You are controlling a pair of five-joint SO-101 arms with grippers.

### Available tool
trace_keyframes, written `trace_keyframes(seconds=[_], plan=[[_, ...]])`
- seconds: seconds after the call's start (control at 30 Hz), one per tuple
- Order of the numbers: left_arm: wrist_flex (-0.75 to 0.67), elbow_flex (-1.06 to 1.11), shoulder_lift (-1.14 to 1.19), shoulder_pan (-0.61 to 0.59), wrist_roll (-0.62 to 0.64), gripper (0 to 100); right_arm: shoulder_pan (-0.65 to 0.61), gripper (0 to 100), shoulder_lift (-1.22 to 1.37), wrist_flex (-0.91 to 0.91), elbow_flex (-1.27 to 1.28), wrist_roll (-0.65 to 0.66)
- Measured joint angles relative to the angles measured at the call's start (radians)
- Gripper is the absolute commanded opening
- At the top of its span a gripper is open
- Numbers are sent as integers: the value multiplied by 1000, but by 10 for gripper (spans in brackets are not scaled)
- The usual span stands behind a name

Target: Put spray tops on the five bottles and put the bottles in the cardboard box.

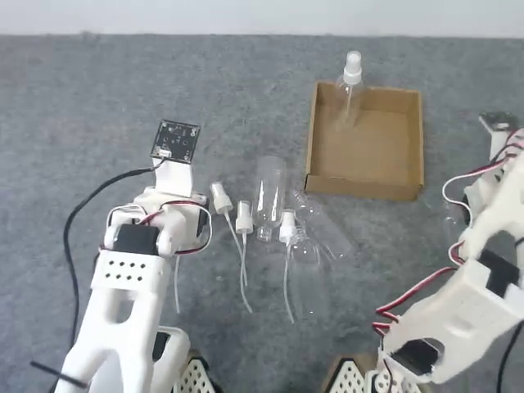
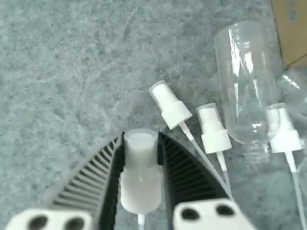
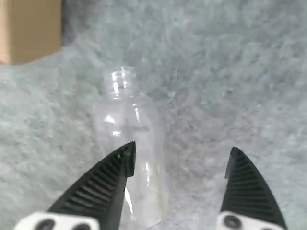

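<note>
My left gripper (image 2: 140,136) is shut on a white spray top (image 2: 140,177), held just above the carpet; its thin tube (image 1: 176,291) hangs below the left arm. Three more spray tops (image 1: 221,196) (image 1: 244,217) (image 1: 287,227) lie beside clear bottles (image 1: 268,192) (image 1: 323,225) (image 1: 307,278) at mid-table. One capped bottle (image 1: 350,86) stands in the cardboard box (image 1: 364,187). My right gripper (image 3: 182,151) is open low over the carpet. An uncapped clear bottle (image 3: 129,120) lies by one of its fingers, neck pointing away.
The box corner (image 3: 29,28) lies beyond the right gripper's bottle, and the box edge (image 2: 292,28) sits past the lying bottle (image 2: 244,91). Grey carpet (image 1: 98,90) covers the table. Both arm bases stand at the near edge.
</note>
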Motion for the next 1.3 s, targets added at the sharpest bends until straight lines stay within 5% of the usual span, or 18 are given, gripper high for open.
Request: trace_keyframes(seconds=[0.47, 0.97, 1.3], plan=[[-18, 0, 0, -3, 0, 13, -83, 249, 0, 169, -94, -6], [-18, 14, -2, 3, 0, 13, -86, 241, 0, -181, 204, -6], [-18, 14, -2, 5, 0, 13, -86, 75, 0, -321, 282, -6]])
